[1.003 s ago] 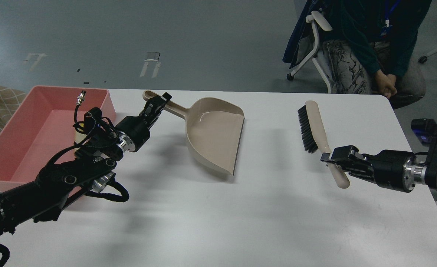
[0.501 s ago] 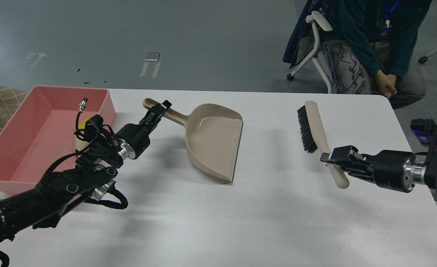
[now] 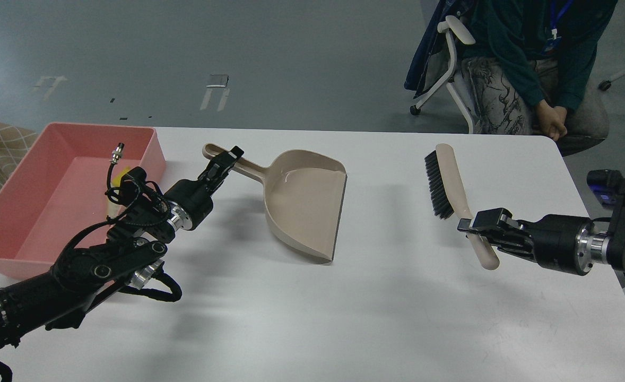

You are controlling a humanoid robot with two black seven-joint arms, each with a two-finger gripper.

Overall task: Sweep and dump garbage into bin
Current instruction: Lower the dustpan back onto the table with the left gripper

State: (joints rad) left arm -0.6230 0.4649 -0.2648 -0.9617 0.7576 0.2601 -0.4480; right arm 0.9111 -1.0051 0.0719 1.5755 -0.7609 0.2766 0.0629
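Near the far left corner of the white table (image 3: pixel 312 318), my left gripper (image 3: pixel 223 159) has its fingers closed on the thin handle of the beige dustpan (image 3: pixel 304 204). The pan looks empty and rests on the table, its wide mouth pointing right, toward the brush.

By the right edge, my right gripper (image 3: pixel 471 225) has its fingers closed on the handle of the brush (image 3: pixel 445 183). The black bristles point left, toward the dustpan.

The pink bin (image 3: pixel 20 212) sits at the left edge, just beside my left arm. I can see a bit of the yellow chunk (image 3: pixel 124 172) in it, peeking out behind my wrist. The rest of the garbage is hidden by my arm, so I cannot tell where the bread is. I see no scraps left on the table, so I think the job is nearly done.

What could go wrong? My left arm is very close to the bin wall. If I swing the arm left, it could bump the bin and push it off the left edge. The pan handle is thin, so a fast move could make it twist or slip out of my fingers. If I let the brush go up high, it could bounce toward the right edge. A person sits past the far right corner, so I must not reach that way.
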